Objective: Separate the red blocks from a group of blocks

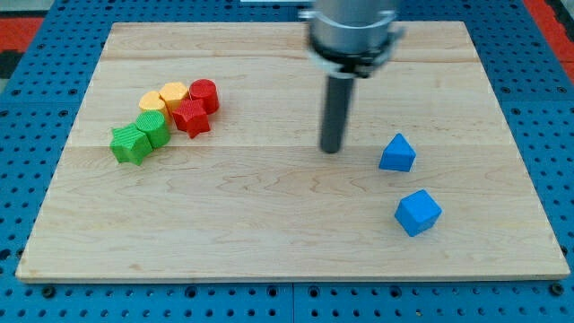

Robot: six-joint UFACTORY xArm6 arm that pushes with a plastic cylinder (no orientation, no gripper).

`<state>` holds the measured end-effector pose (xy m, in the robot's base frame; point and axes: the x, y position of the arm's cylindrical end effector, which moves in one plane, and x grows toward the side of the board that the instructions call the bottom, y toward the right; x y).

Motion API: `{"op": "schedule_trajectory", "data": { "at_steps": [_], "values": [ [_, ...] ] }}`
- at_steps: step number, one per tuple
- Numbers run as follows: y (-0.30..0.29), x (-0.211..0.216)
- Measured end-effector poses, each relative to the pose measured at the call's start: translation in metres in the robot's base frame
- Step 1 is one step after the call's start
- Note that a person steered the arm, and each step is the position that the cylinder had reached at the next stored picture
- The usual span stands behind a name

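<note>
Wooden board (269, 242) | 2 red blocks (195, 106) | 2 yellow blocks (163, 97) | 2 green blocks (140, 136) | 2 blue blocks (408, 184)

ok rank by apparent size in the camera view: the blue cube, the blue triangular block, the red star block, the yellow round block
1. Blue cube, largest, though it lies nearest the view's bottom, which may inflate it.
2. Blue triangular block and red star-shaped block: too alike to rank.
3. Yellow round block, smallest, partly hidden by neighbours.

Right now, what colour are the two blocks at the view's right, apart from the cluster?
Both are blue: one above the other, clearest in the camera view.
</note>
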<state>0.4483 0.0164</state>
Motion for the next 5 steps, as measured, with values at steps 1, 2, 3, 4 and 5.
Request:
{"op": "schedule_trajectory", "data": {
  "at_steps": [1,2,3,4,5],
  "values": [
    [-0.09,0.022],
    [-0.167,0.005],
    [-0.168,-0.04],
    [-0.11,-0.072],
    [-0.046,-0.084]
  ]
}}
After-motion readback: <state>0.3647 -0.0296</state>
